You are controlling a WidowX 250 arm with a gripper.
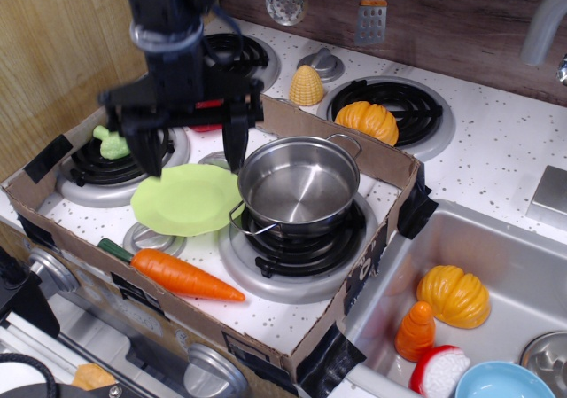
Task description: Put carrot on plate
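Hanging over the far edge of the lime-green plate, the black gripper has its two fingers spread wide apart with nothing between them, one fingertip above the plate's left rim and the other near the steel pot. Blur softens the arm's outline. The carrot lies on the speckled stovetop along the front wall of the cardboard box, just in front of the plate and apart from it, its green stem end pointing left and its tip pointing right. The pot sits on the front right burner, its rim touching or overlapping the plate's right edge. A green broccoli rests on the left burner, partly hidden behind the gripper. Beyond the box stand a corn cob and an orange pumpkin.
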